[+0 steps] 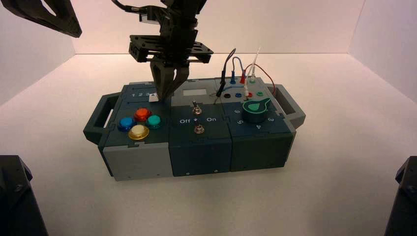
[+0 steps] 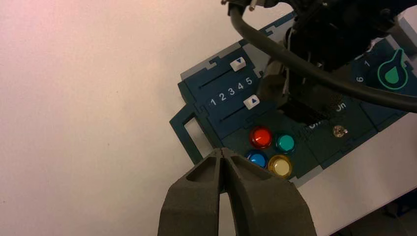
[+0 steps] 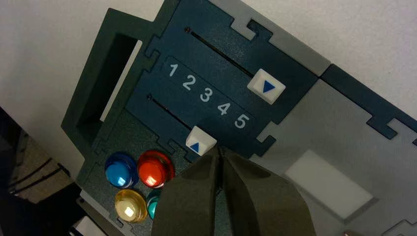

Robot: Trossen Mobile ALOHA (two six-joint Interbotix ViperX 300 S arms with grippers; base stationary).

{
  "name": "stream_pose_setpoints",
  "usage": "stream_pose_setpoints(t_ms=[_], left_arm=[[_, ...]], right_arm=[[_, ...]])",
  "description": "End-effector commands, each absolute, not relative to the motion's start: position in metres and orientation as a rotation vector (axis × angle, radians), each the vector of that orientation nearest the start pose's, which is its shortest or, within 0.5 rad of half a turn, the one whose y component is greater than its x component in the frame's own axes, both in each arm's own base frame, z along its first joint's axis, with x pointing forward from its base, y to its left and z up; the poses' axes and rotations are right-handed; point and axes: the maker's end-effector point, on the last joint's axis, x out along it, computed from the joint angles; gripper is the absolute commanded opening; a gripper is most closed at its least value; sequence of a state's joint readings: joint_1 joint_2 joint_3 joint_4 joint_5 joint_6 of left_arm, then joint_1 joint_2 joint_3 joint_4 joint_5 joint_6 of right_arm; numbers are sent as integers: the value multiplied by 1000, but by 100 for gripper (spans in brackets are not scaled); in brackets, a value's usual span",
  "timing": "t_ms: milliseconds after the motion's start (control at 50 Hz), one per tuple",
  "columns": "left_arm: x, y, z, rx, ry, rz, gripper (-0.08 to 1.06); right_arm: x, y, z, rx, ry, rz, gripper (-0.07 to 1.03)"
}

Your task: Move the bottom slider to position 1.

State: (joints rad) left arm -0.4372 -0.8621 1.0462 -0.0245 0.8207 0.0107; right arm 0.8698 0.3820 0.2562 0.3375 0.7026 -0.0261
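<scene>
The bottom slider [image 3: 200, 140] is a small white knob with a blue triangle, and it stands about level with the digit 4. It also shows in the high view [image 1: 154, 97] and the left wrist view [image 2: 251, 102]. Position 1 [image 3: 172, 70] is the first digit of the printed row, toward the box's left handle. My right gripper [image 3: 220, 150] is shut and empty. Its tips sit right against the knob's side that faces away from the 1 [image 1: 164, 96]. My left gripper [image 2: 222, 151] is shut and empty, held high off the box's left.
The twin top slider [image 3: 266, 87] stands at the 5. Red [image 3: 155, 168], blue [image 3: 118, 170], yellow [image 3: 130, 205] and teal buttons lie beside the sliders. Two toggle switches [image 1: 196, 109], a green knob [image 1: 256, 109] and upright wires [image 1: 236, 69] stand to the right.
</scene>
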Motion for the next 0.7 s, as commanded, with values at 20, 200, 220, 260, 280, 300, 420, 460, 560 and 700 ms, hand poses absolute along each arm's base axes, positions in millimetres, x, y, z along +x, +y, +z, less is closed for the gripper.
stream_pose_setpoints(t_ms=[20, 200, 220, 260, 280, 300, 420, 460, 560, 700], left_arm=[[184, -89, 169, 201, 970, -414, -3], [184, -90, 169, 202, 972, -415, -3], [184, -89, 169, 200, 972, -414, -3], [184, -90, 169, 201, 974, -416, -3], [184, -89, 169, 202, 973, -414, -3], [184, -90, 169, 201, 974, -416, -3], [184, -90, 169, 201, 974, -416, -3], [184, -90, 169, 203, 973, -415, -3], [184, -90, 169, 201, 974, -416, -3], [184, -90, 169, 204, 973, -416, -3]], right_arm=[[268, 379, 50, -239, 1357, 770, -3], [268, 380, 50, -237, 1361, 772, -2], [268, 381, 51, -235, 1363, 771, -2], [268, 381, 51, -233, 1363, 773, -2], [268, 381, 51, -233, 1363, 773, -2], [269, 382, 52, -232, 1360, 775, -2], [271, 385, 54, -226, 1354, 777, -2], [270, 386, 54, -226, 1356, 779, -2], [270, 388, 54, -225, 1360, 782, -2], [270, 391, 51, -224, 1366, 784, -2]])
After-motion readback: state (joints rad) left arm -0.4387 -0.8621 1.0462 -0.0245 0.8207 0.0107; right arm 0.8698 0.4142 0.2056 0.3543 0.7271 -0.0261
